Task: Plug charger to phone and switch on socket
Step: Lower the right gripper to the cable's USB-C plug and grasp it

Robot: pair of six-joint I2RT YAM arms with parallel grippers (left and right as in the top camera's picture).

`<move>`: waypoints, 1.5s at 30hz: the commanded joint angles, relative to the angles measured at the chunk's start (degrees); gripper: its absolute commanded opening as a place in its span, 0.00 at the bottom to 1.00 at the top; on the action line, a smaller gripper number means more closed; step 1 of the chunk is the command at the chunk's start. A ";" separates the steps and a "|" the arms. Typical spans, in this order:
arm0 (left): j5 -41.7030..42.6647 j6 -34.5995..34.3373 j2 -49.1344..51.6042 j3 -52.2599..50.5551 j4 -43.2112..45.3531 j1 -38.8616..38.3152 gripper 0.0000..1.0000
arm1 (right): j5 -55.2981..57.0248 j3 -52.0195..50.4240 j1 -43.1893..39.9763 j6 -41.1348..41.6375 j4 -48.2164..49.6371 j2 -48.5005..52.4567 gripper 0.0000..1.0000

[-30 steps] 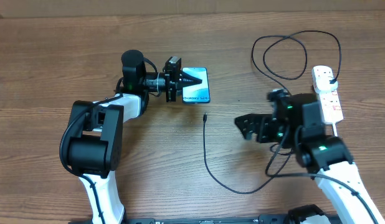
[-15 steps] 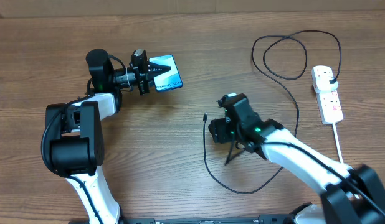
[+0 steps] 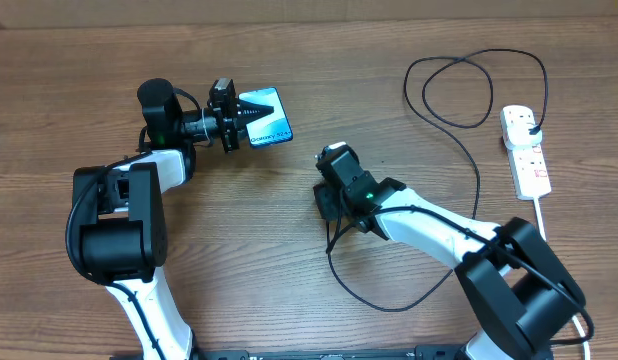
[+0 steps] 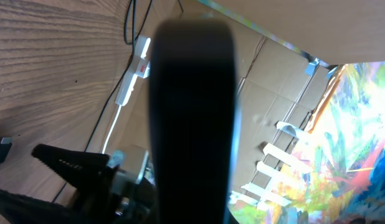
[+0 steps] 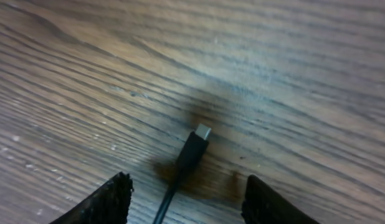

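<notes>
The phone [image 3: 277, 128], light blue screen up, is held off the table at the upper left by my left gripper [image 3: 255, 113], which is shut on its near end. In the left wrist view it is a dark slab [image 4: 192, 106] filling the middle. The charger cable [image 3: 329, 250] lies in loops on the table, its plug in the socket [image 3: 526, 152] at the far right. Its connector tip [image 5: 201, 133] lies flat on the wood. My right gripper [image 5: 187, 190] is open, low over the table, its fingers either side of the cable just behind the tip [image 3: 330, 186].
The socket's thick white cord [image 3: 545, 235] runs toward the front right edge. The cable's loops [image 3: 459, 90] cover the back right of the table. The socket also shows in the left wrist view [image 4: 134, 70], with cardboard boxes beyond the table.
My right arm has swung left and down onto the connector tip. My left gripper carried the phone left within the last second and is now still.
</notes>
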 commanded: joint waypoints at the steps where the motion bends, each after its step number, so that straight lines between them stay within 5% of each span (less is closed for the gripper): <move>1: 0.92 1.40 -0.07 1.25 0.44 0.02 0.04 | 1.46 1.20 0.22 -0.20 0.81 0.48 0.52; 17: 1.36 1.38 -0.07 1.25 0.44 0.00 0.04 | 3.91 1.20 0.33 1.42 3.52 4.02 0.46; 23: 1.92 1.40 -0.07 1.25 0.44 0.00 0.05 | 4.04 1.20 0.33 1.75 3.30 5.22 0.35; 32: 2.05 1.64 -0.07 1.25 0.44 0.00 0.04 | -0.28 1.31 0.31 3.06 0.33 6.08 0.04; 45: 1.79 10.80 -0.04 1.25 -0.39 -0.09 0.05 | -15.30 9.33 -1.97 1.55 -15.82 -1.51 0.04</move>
